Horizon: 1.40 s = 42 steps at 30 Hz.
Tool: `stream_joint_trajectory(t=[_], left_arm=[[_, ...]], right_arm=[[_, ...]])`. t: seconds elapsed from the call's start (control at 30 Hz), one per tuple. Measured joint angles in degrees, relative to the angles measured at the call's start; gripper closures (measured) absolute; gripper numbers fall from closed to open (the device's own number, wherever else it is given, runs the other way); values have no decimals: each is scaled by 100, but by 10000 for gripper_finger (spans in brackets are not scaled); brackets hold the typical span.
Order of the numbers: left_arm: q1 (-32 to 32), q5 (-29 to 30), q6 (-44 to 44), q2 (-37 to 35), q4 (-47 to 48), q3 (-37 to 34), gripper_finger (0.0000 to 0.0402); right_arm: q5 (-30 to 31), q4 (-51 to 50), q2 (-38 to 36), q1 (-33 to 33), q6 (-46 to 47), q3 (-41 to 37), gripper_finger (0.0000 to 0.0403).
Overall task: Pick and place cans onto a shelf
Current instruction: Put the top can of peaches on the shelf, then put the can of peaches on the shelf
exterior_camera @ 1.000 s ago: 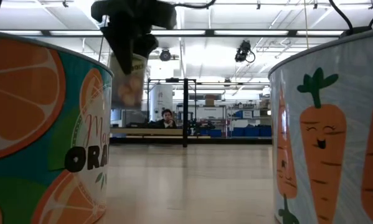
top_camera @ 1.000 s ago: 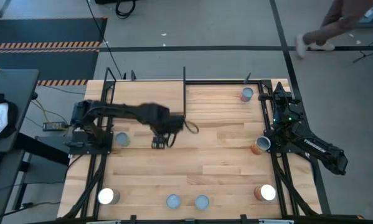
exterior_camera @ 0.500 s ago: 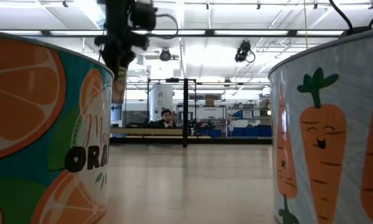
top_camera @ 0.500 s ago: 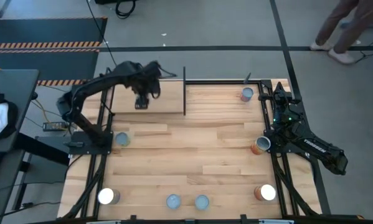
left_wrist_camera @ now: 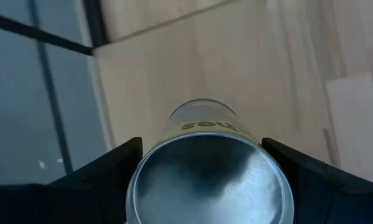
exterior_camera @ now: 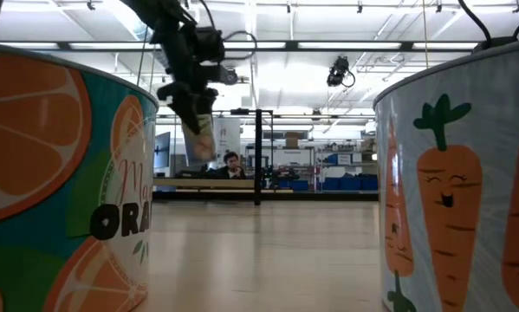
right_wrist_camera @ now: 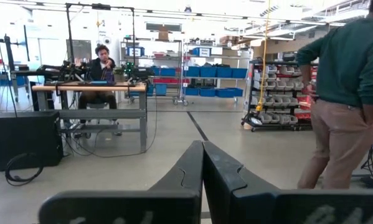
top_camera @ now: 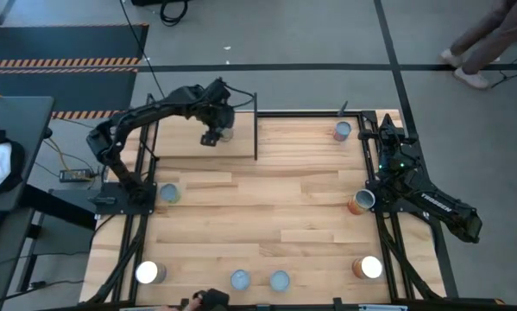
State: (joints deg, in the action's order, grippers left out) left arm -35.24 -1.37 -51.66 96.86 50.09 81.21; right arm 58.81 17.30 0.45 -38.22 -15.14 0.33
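Observation:
My left gripper [top_camera: 213, 136] hangs over the shelf [top_camera: 176, 142], a light-wood board in a black rod frame at the table's far left. It is shut on a can [left_wrist_camera: 208, 180] with a silver top and a pale label, also seen in the low view [exterior_camera: 199, 139]. Other cans stand on the table: one at the far right [top_camera: 342, 131], one at the left [top_camera: 169, 193], one by the right arm [top_camera: 362, 201] and several along the near edge [top_camera: 239, 279]. My right gripper [right_wrist_camera: 203, 163] is shut on nothing and rests at the table's right side. My left gripper pinches the can's two opposite sides just below its top rim [left_wrist_camera: 142, 177], one finger [left_wrist_camera: 105, 174] on each side. The fingers come from above, slanting down. The can hangs below them, slightly tilted, clear of the shelf's board.
A black upright post [top_camera: 255, 125] stands at the shelf's right end, close to the held can. Two cans, an orange-printed one [exterior_camera: 60, 173] and a carrot-printed one [exterior_camera: 458, 173], stand right in front of the low camera. A person [top_camera: 491, 39] walks beyond the far right corner.
My left gripper has carried the can from over the table's left middle toward the far edge, out over the shelf, then a little toward the right. It has turned only a little on the way. The can has stayed lifted in the hold.

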Motion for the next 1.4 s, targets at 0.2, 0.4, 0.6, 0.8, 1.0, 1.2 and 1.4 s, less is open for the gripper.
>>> stream_joint_trajectory(t=[0.2,0.4,0.6,0.8,1.0,1.2,1.4], left_arm=[[437,4,148,187,-378,-2,70],[662,25,290,300,-469,-2,53],[701,153,457,343,-716,-2,50],[745,272,456,290,-951,-1,48],[895,560,851,136,-742,346,48],[1089,457,2324,-149,284,1071,49],[1530,-238,4262,-599,1051,1174,79]], right_arm=[[0,0,0,0,0,0,386],[0,20,0,0,0,0,386],[2,21,0,0,0,1,386],[2,63,0,0,-1,0,386],[2,70,0,0,-2,1,386],[-13,114,2,0,-2,1,386],[-10,144,2,0,-1,0,386]])
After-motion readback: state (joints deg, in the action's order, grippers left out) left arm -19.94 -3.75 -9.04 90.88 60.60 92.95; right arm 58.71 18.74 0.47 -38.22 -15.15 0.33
